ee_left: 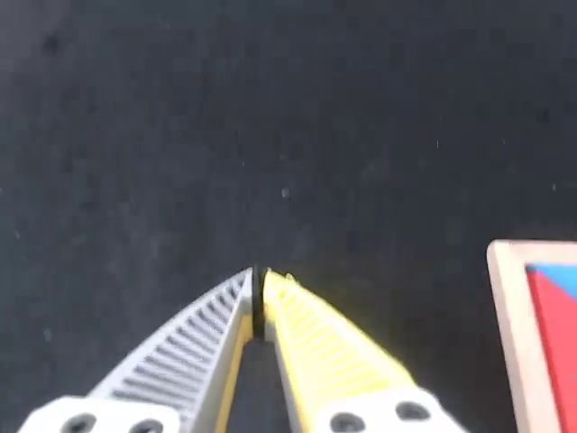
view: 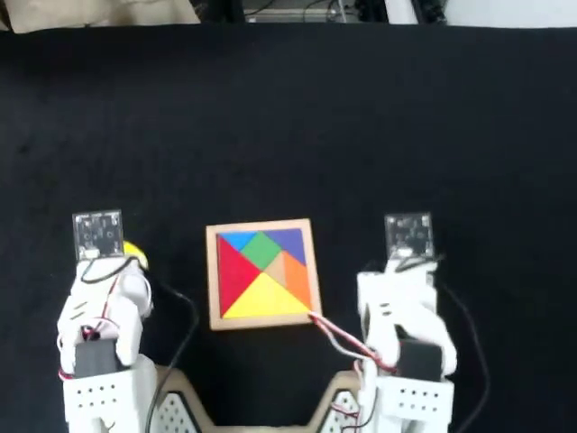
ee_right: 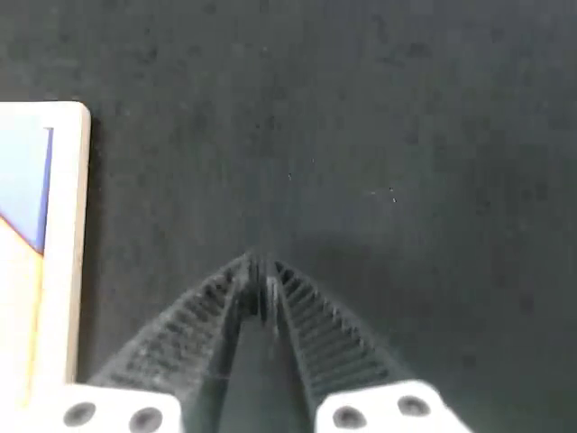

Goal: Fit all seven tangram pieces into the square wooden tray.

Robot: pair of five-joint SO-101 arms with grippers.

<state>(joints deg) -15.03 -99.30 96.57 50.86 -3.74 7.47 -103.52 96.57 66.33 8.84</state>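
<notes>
The pieces (view: 261, 275) fill the tray (view: 213, 280) on the desk (view: 288, 135). They look light, stiff and slick, so grip them by the edges. Left tool (ee_left: 259, 275) and right tool (ee_right: 260, 266) are pinched together, empty.

- Soft, even light across the black table (view: 288, 117); dark all over, with a bright white strip at 12 o'clock.
- Wooden tray (view: 213, 280) well lit, colours strong.
- Soft dark shadow just ahead of the right gripper (ee_right: 261, 271).
</notes>
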